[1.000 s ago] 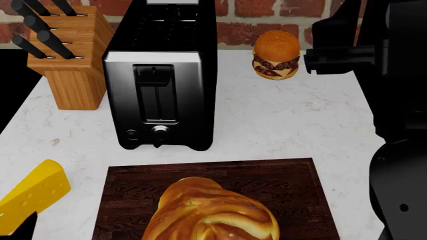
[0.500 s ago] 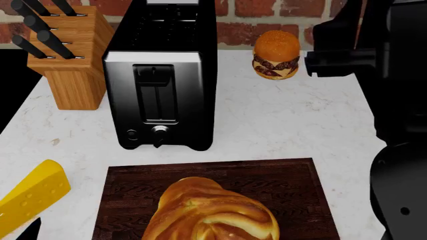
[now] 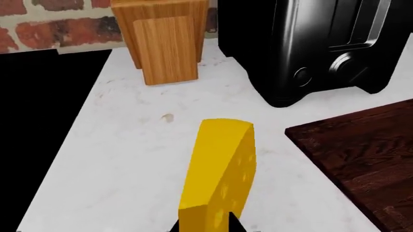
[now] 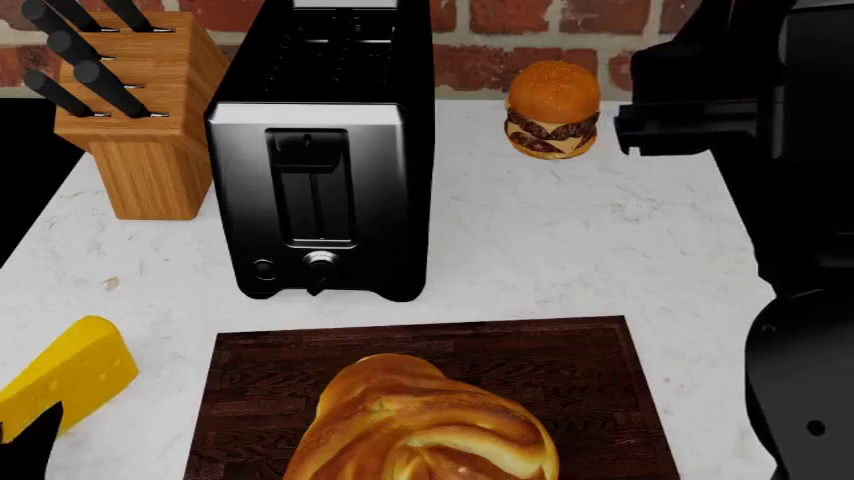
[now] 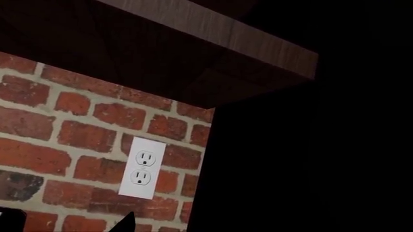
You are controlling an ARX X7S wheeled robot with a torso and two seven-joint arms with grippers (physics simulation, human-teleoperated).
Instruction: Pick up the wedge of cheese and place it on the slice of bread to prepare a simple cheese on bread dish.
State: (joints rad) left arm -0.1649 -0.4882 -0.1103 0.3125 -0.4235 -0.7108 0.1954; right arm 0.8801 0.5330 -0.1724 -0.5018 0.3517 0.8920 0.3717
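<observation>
The wedge of cheese (image 4: 70,380), bright yellow with small holes, lies on the white counter at the near left, left of the cutting board. In the left wrist view the wedge of cheese (image 3: 219,169) runs away from the camera, and my left gripper (image 3: 205,226) has one dark fingertip against each side of its near end, shut on it. One left fingertip (image 4: 34,445) shows at the bottom edge of the head view. The slice of bread (image 4: 420,425), a golden-brown twisted loaf, sits on the dark wooden board (image 4: 574,370). My right gripper (image 5: 65,224) is raised, open and empty, facing the brick wall.
A black toaster (image 4: 327,150) stands behind the board, with a wooden knife block (image 4: 140,120) to its left. A small burger (image 4: 551,110) sits at the back. My right arm (image 4: 721,110) hangs over the counter's right side. The counter's left edge runs close to the cheese.
The left fingertip has shifted left along the cheese's near end, and the wedge now looks shorter and slightly turned. The right arm has drifted slightly right.
</observation>
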